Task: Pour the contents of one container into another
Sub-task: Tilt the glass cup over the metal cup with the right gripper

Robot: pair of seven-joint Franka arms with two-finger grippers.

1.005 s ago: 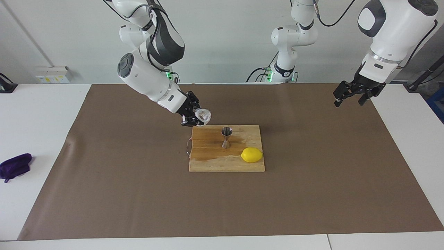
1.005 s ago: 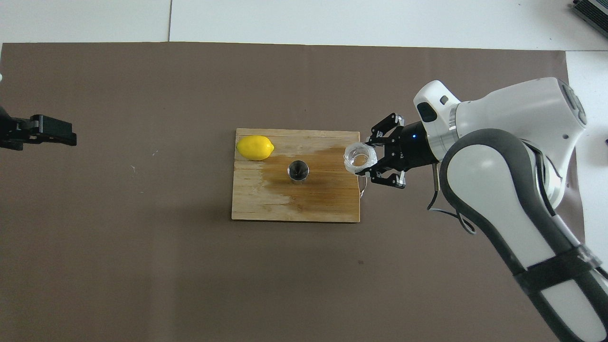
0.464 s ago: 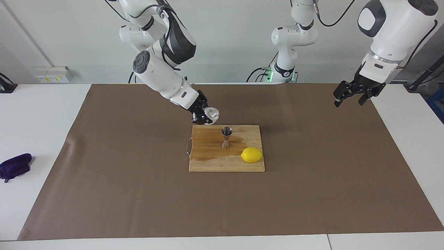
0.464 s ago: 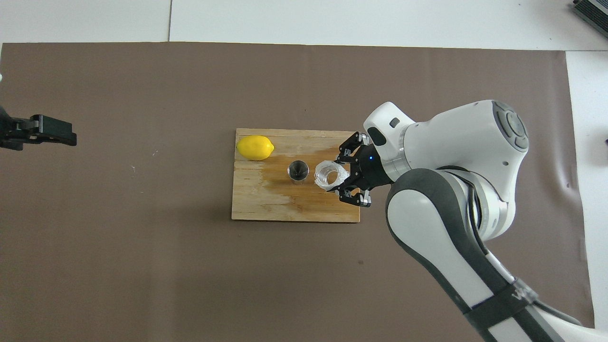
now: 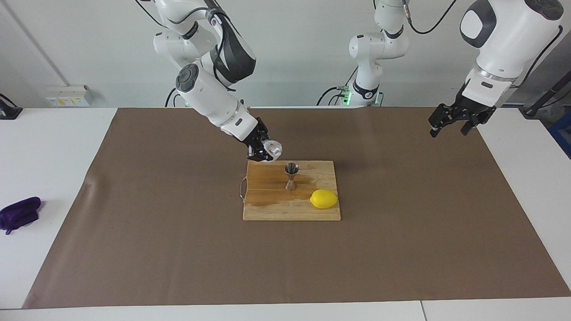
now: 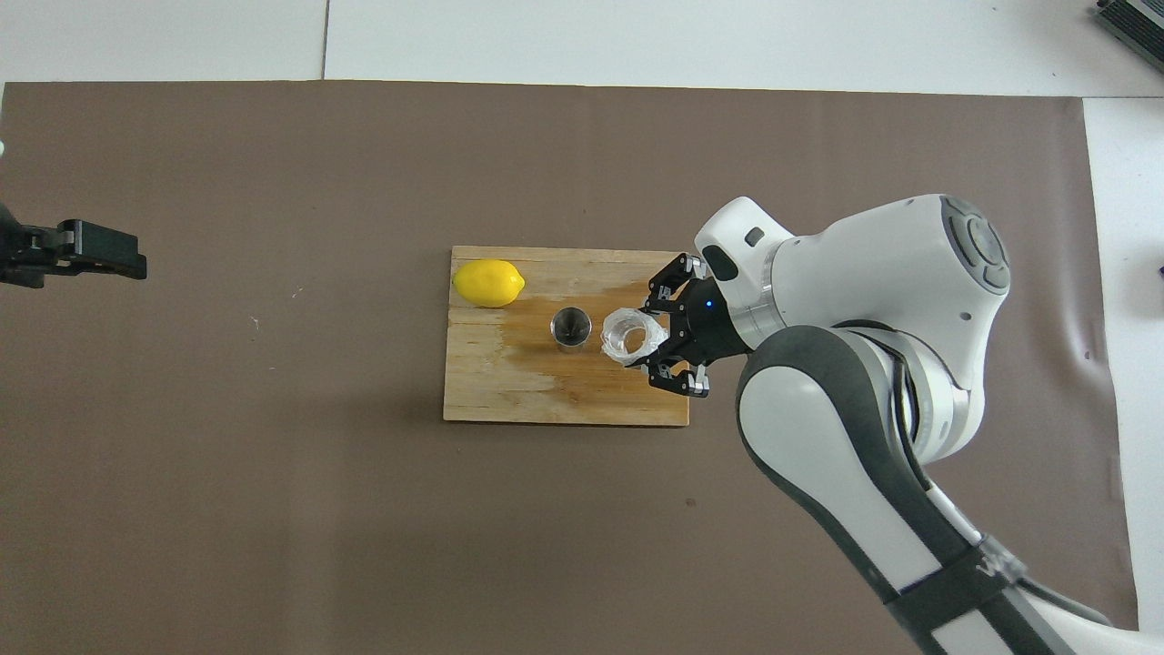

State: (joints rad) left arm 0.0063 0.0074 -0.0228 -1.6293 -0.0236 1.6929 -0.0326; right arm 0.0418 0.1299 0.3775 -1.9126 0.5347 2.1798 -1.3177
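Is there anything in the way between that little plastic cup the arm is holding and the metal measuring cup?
Nothing visible. The right gripper holds the plastic cup in the air beside the jigger; the lemon lies off to one side.

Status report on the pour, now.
Right end effector shut on plastic cup, tilted over the cutting board beside the jigger. Left end effector open, waiting. Lemon apart from jigger, not obstructing.

Plastic cup (image 6: pixel 629 336) beside jigger (image 6: pixel 571 327)
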